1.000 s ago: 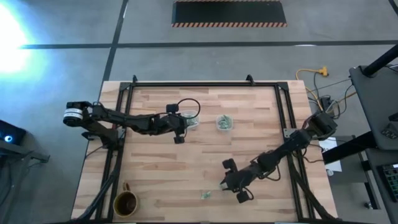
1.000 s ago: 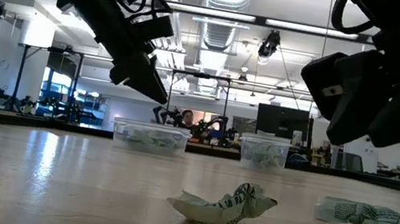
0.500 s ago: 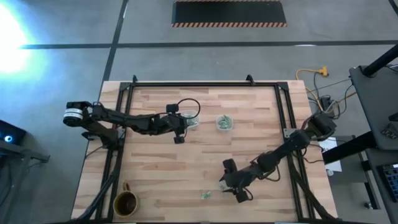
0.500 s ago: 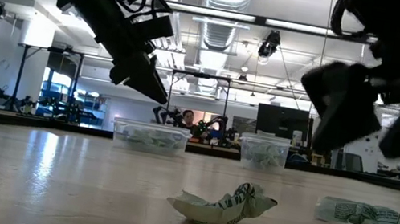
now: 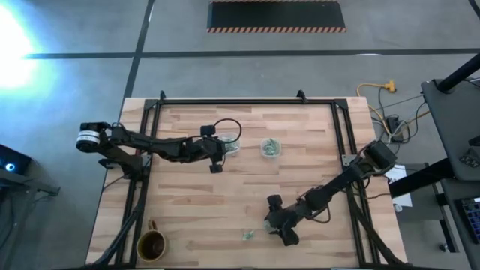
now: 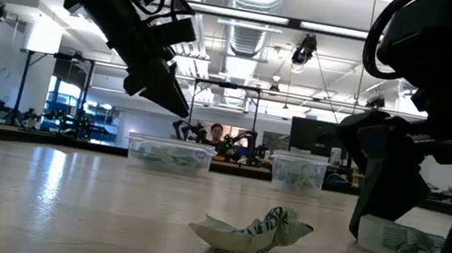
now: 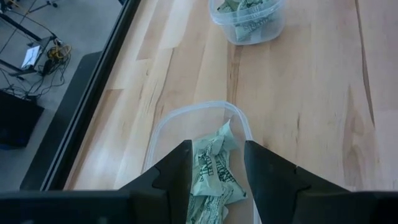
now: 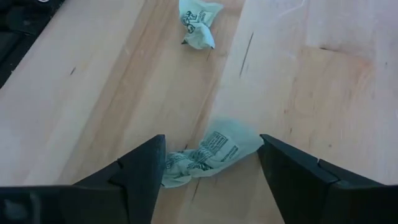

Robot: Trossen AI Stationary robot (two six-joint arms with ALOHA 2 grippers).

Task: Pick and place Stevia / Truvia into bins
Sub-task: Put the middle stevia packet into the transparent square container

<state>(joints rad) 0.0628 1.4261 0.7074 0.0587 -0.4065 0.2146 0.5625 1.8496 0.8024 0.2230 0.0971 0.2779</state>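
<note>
**Right gripper straddling a crumpled sweetener packet on the desk**

High view: the wooden desk point(image 5: 247, 180) fills the middle of the frame. The right gripper point(image 5: 276, 225) sits low at lower centre-right, its fingers spread wide. The left gripper point(image 5: 218, 154) hangs at upper centre-left, just beside the wider clear bin point(image 5: 229, 142). The smaller clear bin point(image 5: 271, 147) stands a little to the right of it; both bins hold pale green packets. A brown mug point(image 5: 151, 244) stands in the lower left corner of the desk.

Right wrist view: a crumpled pale green packet point(image 8: 208, 157) lies flat on the desk between the two dark fingers point(image 8: 140, 171) of the right gripper, reaching from the left finger in this frame across to the other. The jaws are open and nothing is gripped. A second crumpled packet point(image 8: 198, 23) lies farther off, at the top centre of the frame.

Low view: the right gripper's fingers reach down to the desk surface at the right of the frame, on either side of the one packet. The second packet lies apart, at lower centre.

Left wrist view: the left gripper's fingers point(image 7: 177, 171) are parted, nothing between them, directly above the wider bin and its heap of packets point(image 7: 212, 174). The smaller bin shows at the top of the frame.
</note>
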